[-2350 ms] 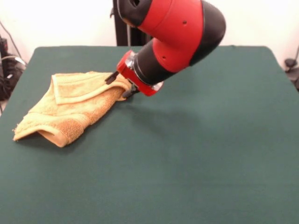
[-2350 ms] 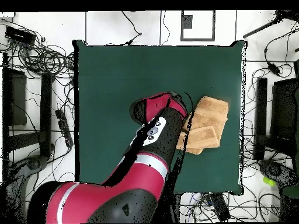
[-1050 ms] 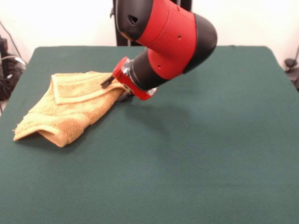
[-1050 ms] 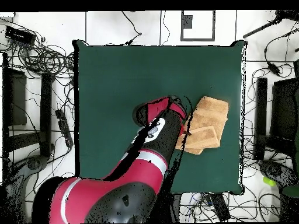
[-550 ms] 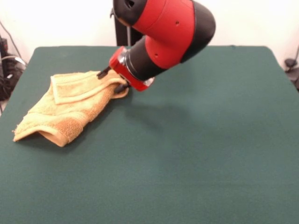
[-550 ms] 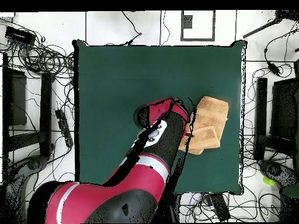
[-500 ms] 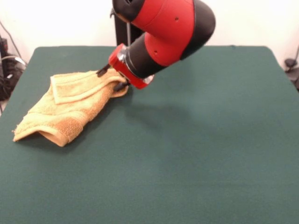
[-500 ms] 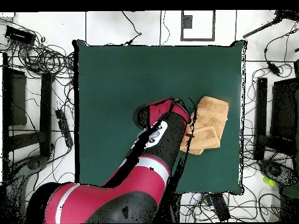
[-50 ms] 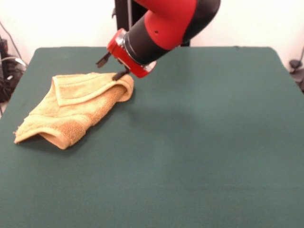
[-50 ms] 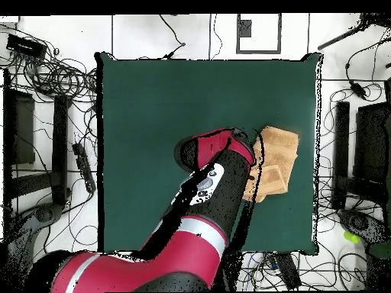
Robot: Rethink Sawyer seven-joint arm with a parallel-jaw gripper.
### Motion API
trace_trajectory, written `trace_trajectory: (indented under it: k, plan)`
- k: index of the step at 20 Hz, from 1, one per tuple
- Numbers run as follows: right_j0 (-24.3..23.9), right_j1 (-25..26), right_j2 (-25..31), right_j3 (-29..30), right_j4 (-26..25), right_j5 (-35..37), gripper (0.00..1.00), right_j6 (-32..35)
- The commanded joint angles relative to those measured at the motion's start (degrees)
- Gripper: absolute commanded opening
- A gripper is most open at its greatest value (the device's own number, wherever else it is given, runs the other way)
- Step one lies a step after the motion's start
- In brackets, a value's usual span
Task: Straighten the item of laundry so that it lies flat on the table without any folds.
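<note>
Front view: claw (image 9: 109,67) spread wide over folded towel (image 9: 71,107) on table (image 9: 199,142).

Red and black robot arm (image 9: 166,23) enters from the top of the front view, angled down toward the picture's left. Red wrist collar faces down-left. Black two-fingered gripper (image 9: 111,68) at its end, fingers spread apart; the lower fingertip (image 9: 119,74) is the lowest point.
</note>
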Motion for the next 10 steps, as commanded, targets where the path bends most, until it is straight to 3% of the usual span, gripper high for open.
trace_trajectory:
  k: [1, 10]
  plan:
    - [0.0, -0.4, 5.2, 5.8, -1.3, 0.6, 0.00, -0.1]
    - [-0.9, -2.0, 6.3, 6.8, -0.5, 1.2, 0.00, -0.3]
